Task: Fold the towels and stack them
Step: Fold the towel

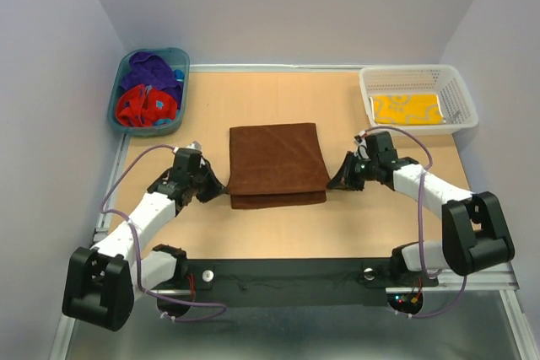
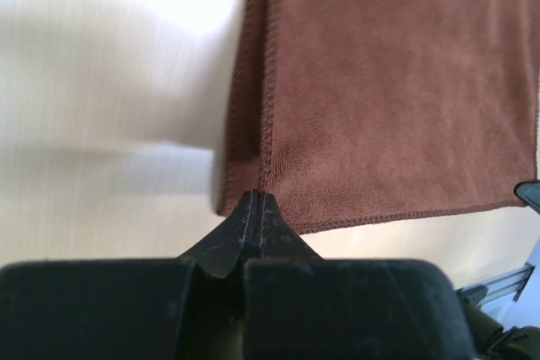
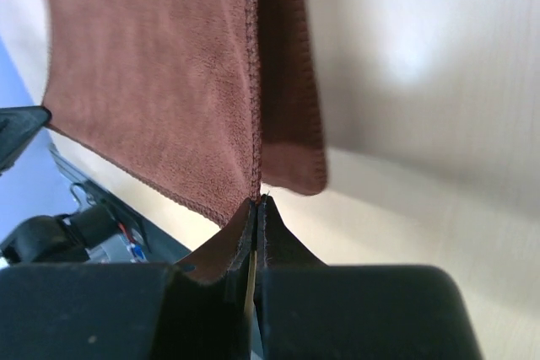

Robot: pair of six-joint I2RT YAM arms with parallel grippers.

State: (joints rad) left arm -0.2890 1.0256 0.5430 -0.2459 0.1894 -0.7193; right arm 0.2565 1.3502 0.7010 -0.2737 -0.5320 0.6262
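A plain brown towel lies folded in half at the table's middle, its upper layer a little short of the lower one at the near edge. My left gripper is shut on the upper layer's near left corner. My right gripper is shut on its near right corner. The brown towel fills part of the left wrist view and part of the right wrist view. A purple towel and a red towel with blue marks lie in the teal tub. A yellow towel lies folded in the white basket.
The teal plastic tub stands at the back left corner. The white mesh basket stands at the back right. Walls close in the table on the left, back and right. The black base rail runs along the near edge.
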